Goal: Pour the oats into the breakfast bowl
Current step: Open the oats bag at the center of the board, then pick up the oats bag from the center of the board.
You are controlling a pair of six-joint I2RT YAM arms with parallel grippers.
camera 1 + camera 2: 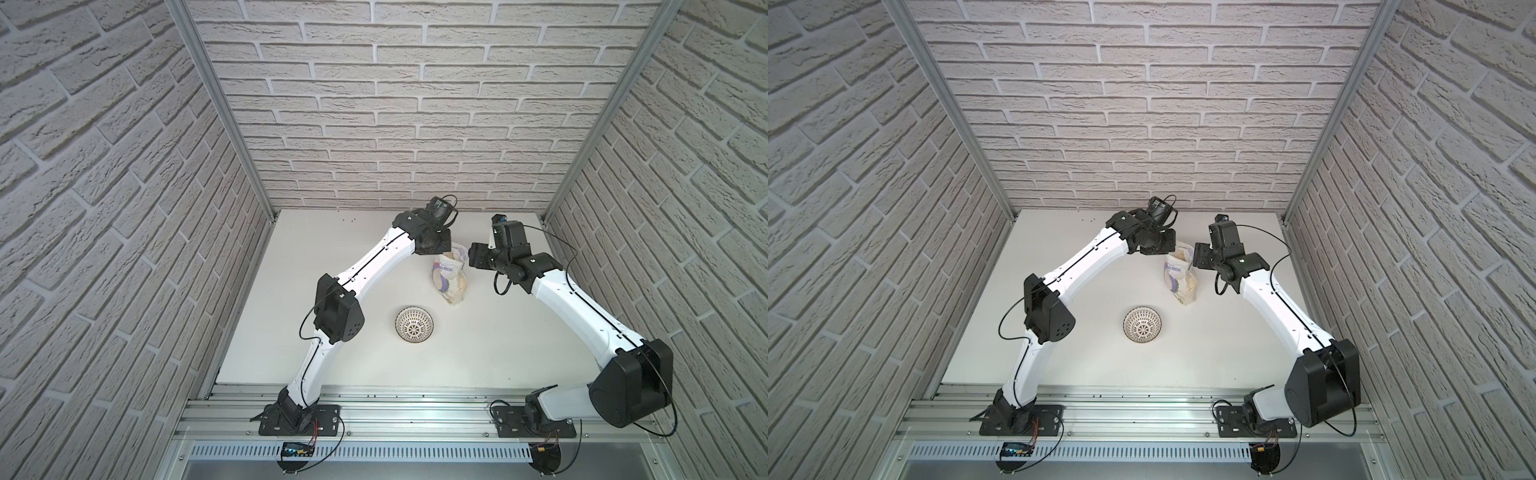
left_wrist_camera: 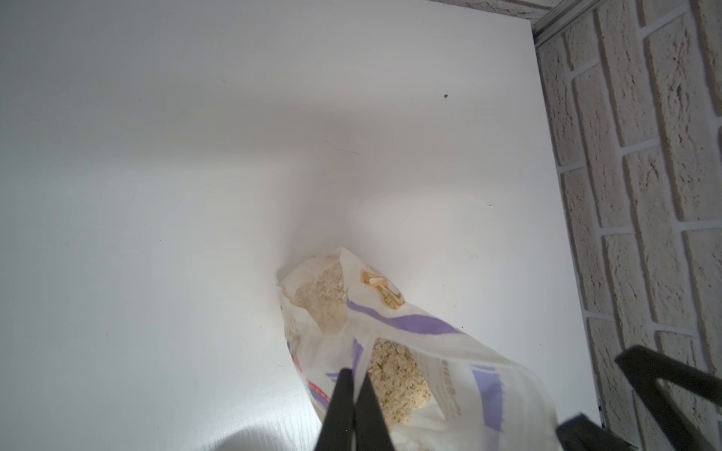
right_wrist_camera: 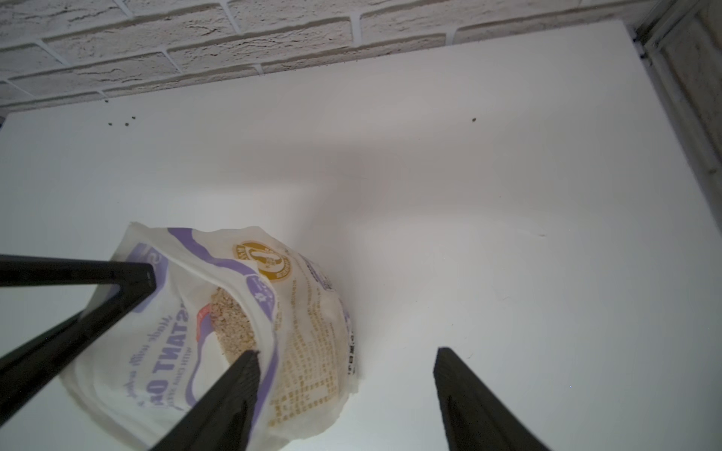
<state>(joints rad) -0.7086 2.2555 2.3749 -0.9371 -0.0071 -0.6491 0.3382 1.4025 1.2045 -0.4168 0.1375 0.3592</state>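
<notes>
bag of oats [image 1: 451,274]: stands on the worktop [image 1: 519,340] between the two arms' ends. Its mouth is open at the top and pale flakes show inside.
breakfast bowl [image 1: 414,325]: sits apart from the bag, nearer the arm bases. It looks empty, so pouring has not begun.
left gripper [image 2: 355,373]: closed, pinching a fold of the bag's top rim.
right gripper [image 3: 345,351]: jaws wide apart and holding nothing. One finger is just by the bag's mouth, the other over bare worktop.
handling: probably thin film around a loose, shifting load. It looks soft and crinkly, likely slippery, and should sag and fold rather than keep its shape.
where to hold: the rim pinch can steer the mouth, but the weight sits low. A second hold on the lower body or a bottom corner would probably be needed to tip it.
risk: on a rim pinch alone the film may slip or the mouth collapse, scattering flakes beside the bowl.
</notes>
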